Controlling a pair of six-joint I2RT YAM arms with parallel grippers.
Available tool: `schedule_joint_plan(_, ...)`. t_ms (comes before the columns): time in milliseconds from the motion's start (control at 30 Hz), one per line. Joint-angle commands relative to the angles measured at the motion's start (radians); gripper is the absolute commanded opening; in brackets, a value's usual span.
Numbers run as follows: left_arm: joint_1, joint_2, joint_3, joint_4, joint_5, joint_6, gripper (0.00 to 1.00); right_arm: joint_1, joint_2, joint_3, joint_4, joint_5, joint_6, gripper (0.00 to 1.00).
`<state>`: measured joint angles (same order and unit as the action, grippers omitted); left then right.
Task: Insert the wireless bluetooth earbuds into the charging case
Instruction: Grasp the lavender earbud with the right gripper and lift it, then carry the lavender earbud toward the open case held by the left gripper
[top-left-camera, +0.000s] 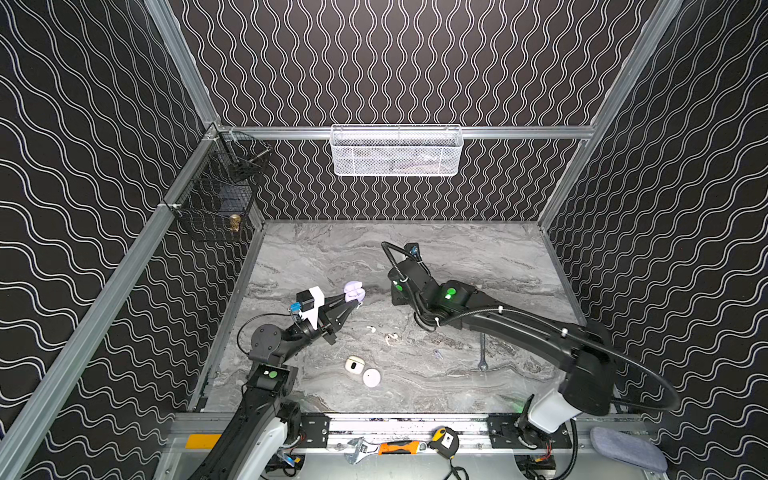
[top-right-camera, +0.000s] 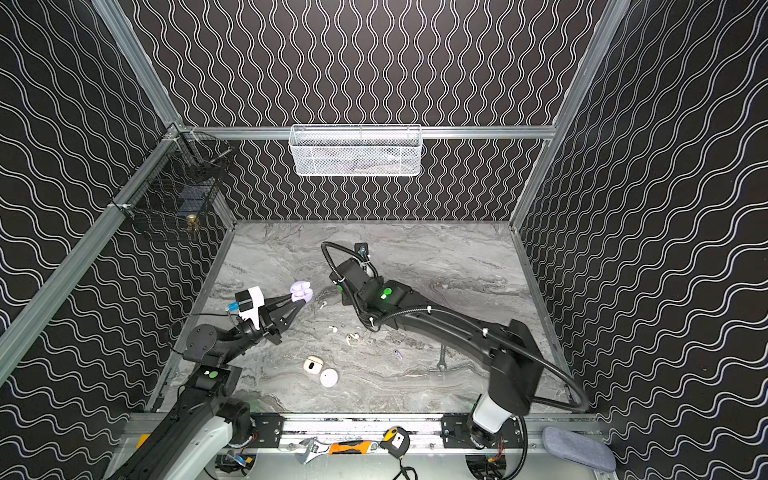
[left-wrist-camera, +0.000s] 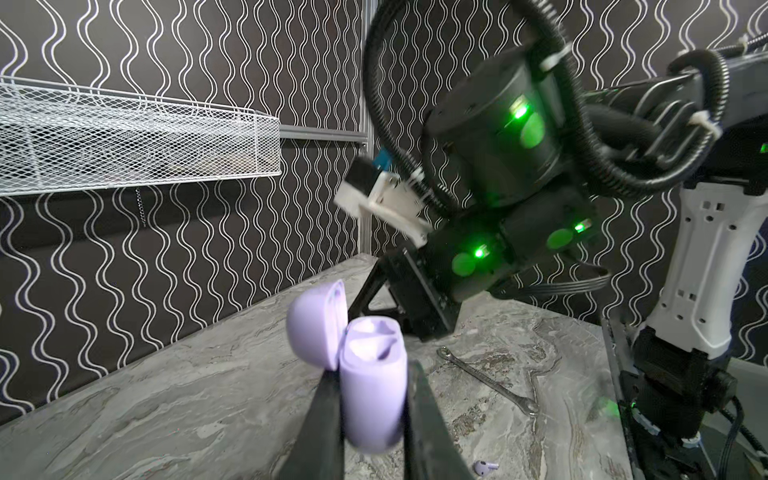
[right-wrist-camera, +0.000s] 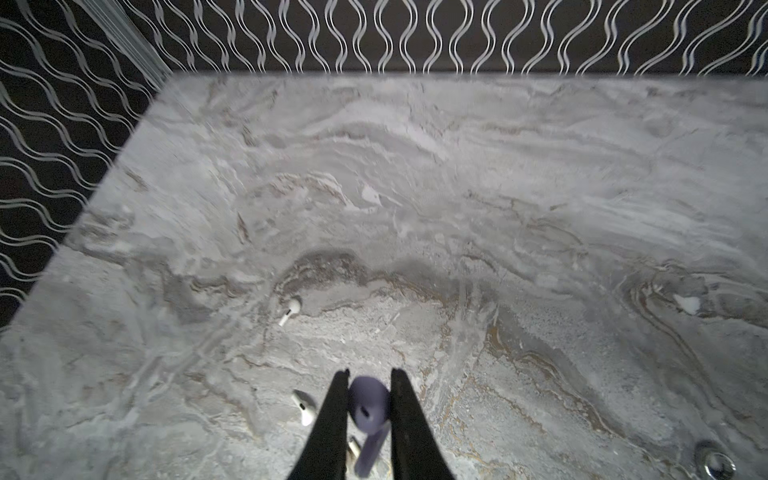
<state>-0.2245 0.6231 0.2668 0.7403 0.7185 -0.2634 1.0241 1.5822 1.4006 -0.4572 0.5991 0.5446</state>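
1. Left arm (top-left-camera: 282, 345): elbow folded low by its base, forearm reaching toward the middle of the bench (top-left-camera: 457, 257). The left fingers (left-wrist-camera: 322, 428) are clamped on the body of the lavender charging case (left-wrist-camera: 374, 399), which is upright with its lid hinged open.
2. Right arm (top-left-camera: 519, 328): stretched long across the bench, wrist bent downward near the left fingers' tips. The right fingers (right-wrist-camera: 332, 419) pinch a lavender earbud (right-wrist-camera: 368, 405), its stem running back toward the wrist.
3. Both top views hide the right fingers and the held earbud under the wrist. Only the right wrist view shows that grip.
4. Only the left wrist view shows the case's open mouth. Its contents cannot be judged.
5. A second lavender earbud (left-wrist-camera: 486, 467) lies on the bench, well apart from both pairs of fingers.
6. One white earbud (right-wrist-camera: 303, 405) lies just beside the right fingers, and another white earbud (right-wrist-camera: 291, 309) lies ahead of them.
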Motion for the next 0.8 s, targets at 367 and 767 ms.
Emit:
schedule_joint_plan(367, 0.001, 0.093, -0.046, 0.466, 0.164, -0.181, 0.00, 0.255, -0.289, -0.156, 0.435, 0.284, -0.316, 0.11)
schedule_joint_plan(767, 0.001, 0.098, -0.066, 0.549, 0.206, -0.180, 0.00, 0.435, -0.337, -0.305, 0.847, 0.209, -0.634, 0.10)
